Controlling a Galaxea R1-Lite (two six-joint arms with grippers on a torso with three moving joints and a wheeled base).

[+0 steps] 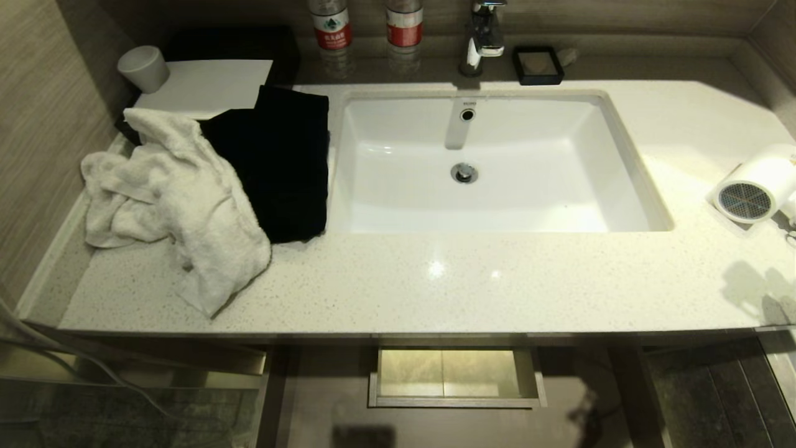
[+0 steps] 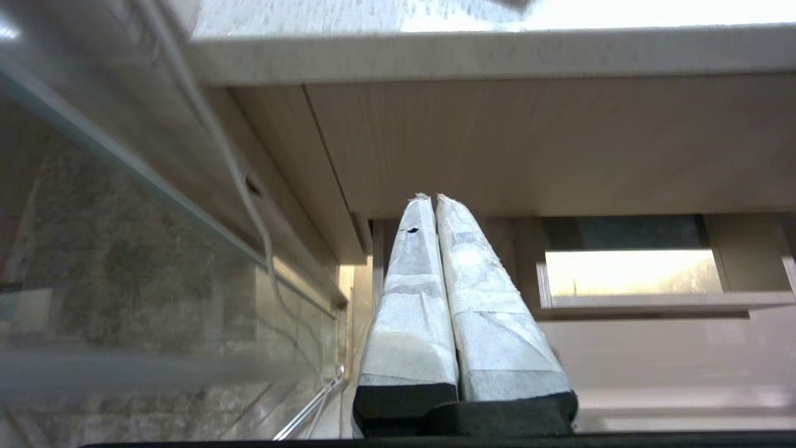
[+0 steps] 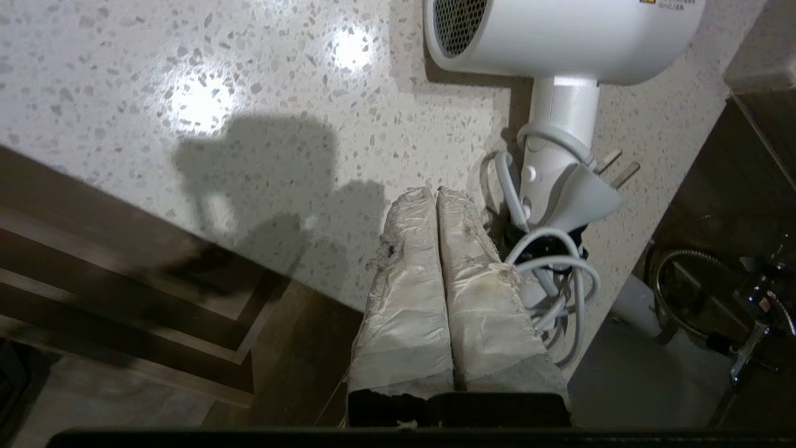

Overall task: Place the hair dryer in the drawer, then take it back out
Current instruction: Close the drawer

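The white hair dryer [image 1: 755,183] lies on its side at the counter's far right, grey grille toward the sink. In the right wrist view its barrel [image 3: 559,37], handle and bundled cord [image 3: 559,274] with plug rest near the counter edge. My right gripper [image 3: 436,191] is shut and empty, tips over the counter just beside the handle and cord, not touching them. The drawer [image 1: 323,392] stands pulled out below the countertop, with its boxed cutout [image 1: 457,402] at the middle back. My left gripper [image 2: 433,198] is shut and empty, parked low under the counter's left part.
A white sink [image 1: 497,205] fills the counter's middle, with a faucet [image 1: 482,34], a black dish [image 1: 538,65] and two bottles [image 1: 329,25] behind it. A white towel [image 1: 180,199] and black cloth [image 1: 280,168] cover the left. A glass panel [image 2: 124,249] stands at the far left.
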